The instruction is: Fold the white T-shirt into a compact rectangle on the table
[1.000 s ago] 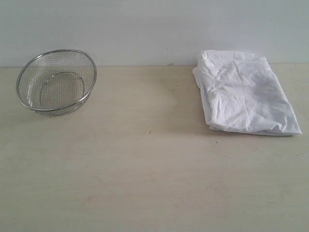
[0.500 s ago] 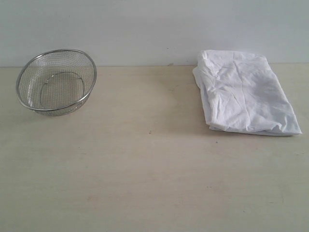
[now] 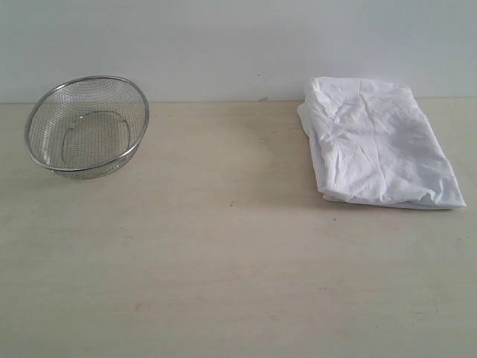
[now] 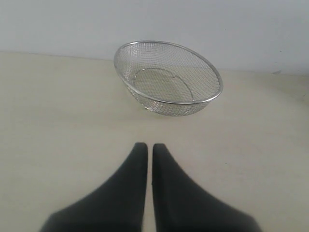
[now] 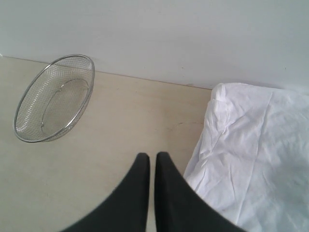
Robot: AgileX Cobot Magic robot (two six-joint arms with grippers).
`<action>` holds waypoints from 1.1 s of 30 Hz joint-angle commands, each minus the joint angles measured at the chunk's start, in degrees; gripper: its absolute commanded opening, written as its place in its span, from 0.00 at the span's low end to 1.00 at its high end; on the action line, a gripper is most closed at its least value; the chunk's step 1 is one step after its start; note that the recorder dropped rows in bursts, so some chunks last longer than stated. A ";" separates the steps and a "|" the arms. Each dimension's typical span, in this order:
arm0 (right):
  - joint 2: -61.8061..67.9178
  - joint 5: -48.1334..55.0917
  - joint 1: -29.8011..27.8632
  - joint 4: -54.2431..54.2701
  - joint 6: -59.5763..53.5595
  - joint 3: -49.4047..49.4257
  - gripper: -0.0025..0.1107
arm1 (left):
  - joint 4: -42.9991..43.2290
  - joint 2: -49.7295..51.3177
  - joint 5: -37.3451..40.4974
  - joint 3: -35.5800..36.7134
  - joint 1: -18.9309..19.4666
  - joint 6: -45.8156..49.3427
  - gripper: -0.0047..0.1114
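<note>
Since the shirt (image 5: 251, 159) lies roughly folded on the table (image 3: 223, 261) just beside the right pincer (image 5: 152, 155), both pincers probably idle, closed tight and holding nothing. The left pincer (image 4: 149, 146) faces the bowl (image 4: 169, 79) ahead of it.

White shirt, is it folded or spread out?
Folded. The wrinkled white cotton T-shirt lies in a rough layered rectangle, with no sleeves showing.

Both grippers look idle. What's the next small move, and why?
Probably open the right gripper and ease it toward the white T-shirt: its jaws are shut on nothing, the shirt lies wrinkled beside it, and the left gripper faces only the mesh bowl.
</note>
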 commanded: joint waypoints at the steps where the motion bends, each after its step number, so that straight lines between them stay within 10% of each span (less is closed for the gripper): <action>1: -0.42 -0.11 -0.08 0.12 -0.29 0.06 0.02 | 0.44 -0.04 -0.10 -0.03 -0.17 -0.50 0.08; 19: -1.84 -4.67 0.93 -3.52 -3.51 0.84 0.02 | 0.44 -0.04 -0.10 -0.03 -0.17 -0.50 0.08; 33: -20.03 -53.50 23.31 -5.85 -2.09 37.63 0.02 | 0.44 -0.04 -0.10 -0.03 -0.17 -0.50 0.08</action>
